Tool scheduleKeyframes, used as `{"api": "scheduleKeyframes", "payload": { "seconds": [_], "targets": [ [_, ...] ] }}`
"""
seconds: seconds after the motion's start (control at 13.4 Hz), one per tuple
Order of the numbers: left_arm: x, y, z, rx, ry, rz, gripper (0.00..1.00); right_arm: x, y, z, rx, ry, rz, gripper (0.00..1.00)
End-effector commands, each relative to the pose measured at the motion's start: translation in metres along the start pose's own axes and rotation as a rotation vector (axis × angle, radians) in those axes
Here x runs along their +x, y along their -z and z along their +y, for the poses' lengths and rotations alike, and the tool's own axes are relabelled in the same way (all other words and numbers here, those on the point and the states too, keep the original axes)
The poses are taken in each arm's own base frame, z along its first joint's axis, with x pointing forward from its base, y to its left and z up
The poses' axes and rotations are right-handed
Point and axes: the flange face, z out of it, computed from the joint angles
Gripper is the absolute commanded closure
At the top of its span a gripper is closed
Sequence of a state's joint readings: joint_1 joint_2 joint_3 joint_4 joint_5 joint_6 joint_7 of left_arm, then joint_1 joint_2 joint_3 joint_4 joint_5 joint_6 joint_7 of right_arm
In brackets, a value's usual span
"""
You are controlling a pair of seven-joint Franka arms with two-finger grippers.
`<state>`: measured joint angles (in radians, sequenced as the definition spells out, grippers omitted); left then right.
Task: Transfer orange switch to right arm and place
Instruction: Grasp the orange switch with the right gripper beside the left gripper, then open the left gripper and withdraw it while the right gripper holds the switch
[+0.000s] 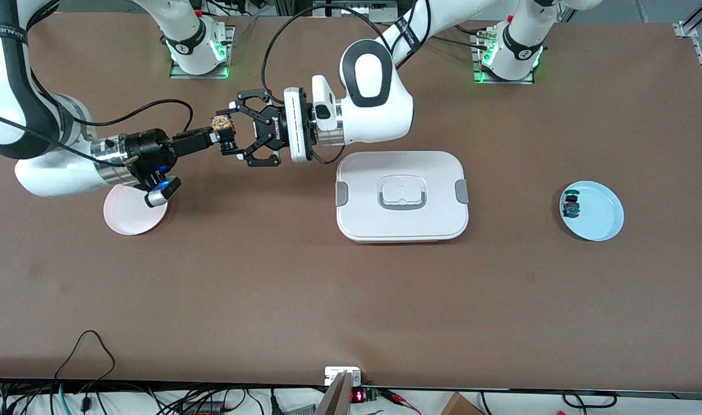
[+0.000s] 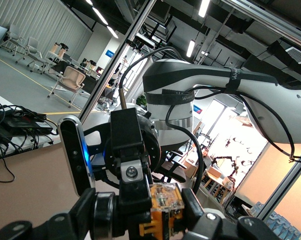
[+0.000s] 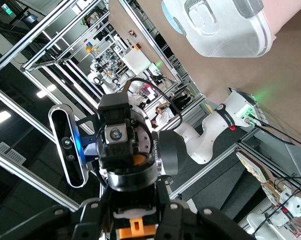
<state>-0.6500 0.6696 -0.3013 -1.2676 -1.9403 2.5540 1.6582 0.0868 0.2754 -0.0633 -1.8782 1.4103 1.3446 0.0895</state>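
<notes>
The left gripper is clenching the orange switch in mid-air, its black claw linkage pinched onto the little part from the left arm's side, while the right gripper, slim and straight-fingered, is closing on the same switch from the right arm's side, so both hands are grasping it at once. The meeting point is hanging above bare brown table, between the right arm's base and the white lidded box, and toward the right arm's end of the table. The left arm is reaching well across from its base, forearm level and wrist turned sideways so its gripper is pointing at the right arm; the right arm is held high and level too, its silver wrist cylinder passing over the rim of the pink plate. In the left wrist view the switch is sitting between the dark fingers with the right arm's wrist just beside it; in the right wrist view the orange part is showing low between the fingers. The box is lying near the table's middle, nearer the front camera than the left gripper's wrist and apart from it. At the left arm's end a pale blue plate is carrying a small switch with blue and green parts near its rim. The wide strip of table nearer the front camera is lying open up to its edge, where cables are hanging.
</notes>
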Motion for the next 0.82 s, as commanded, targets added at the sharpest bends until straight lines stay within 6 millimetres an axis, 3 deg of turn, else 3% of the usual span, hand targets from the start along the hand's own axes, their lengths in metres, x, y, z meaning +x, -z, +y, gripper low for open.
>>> {"api": "scheduleKeyframes", "payload": {
  "seconds": [0.0,0.07,0.22,0.3,0.52,0.74],
  "targets": [
    [0.007,-0.003,-0.001,0.010,-0.011,0.025,0.96,-0.011,0.005,0.000,0.037,0.000,-0.005,0.86],
    [0.007,-0.003,-0.002,0.011,-0.003,0.026,0.93,-0.011,0.005,-0.001,0.036,0.001,-0.002,0.86],
    [0.007,-0.002,-0.003,0.012,0.008,0.028,0.52,-0.011,0.003,-0.001,0.036,0.001,-0.002,0.86],
    [0.006,-0.001,-0.004,0.014,0.014,0.029,0.02,-0.010,0.003,0.000,0.036,0.001,-0.002,0.86],
    [0.019,0.014,-0.020,0.036,0.010,0.048,0.00,-0.013,0.001,-0.003,0.034,0.015,-0.004,0.86],
    [0.038,0.053,-0.062,0.012,0.003,0.078,0.00,-0.017,0.004,-0.005,0.035,0.023,-0.004,0.86]
  ]
}}
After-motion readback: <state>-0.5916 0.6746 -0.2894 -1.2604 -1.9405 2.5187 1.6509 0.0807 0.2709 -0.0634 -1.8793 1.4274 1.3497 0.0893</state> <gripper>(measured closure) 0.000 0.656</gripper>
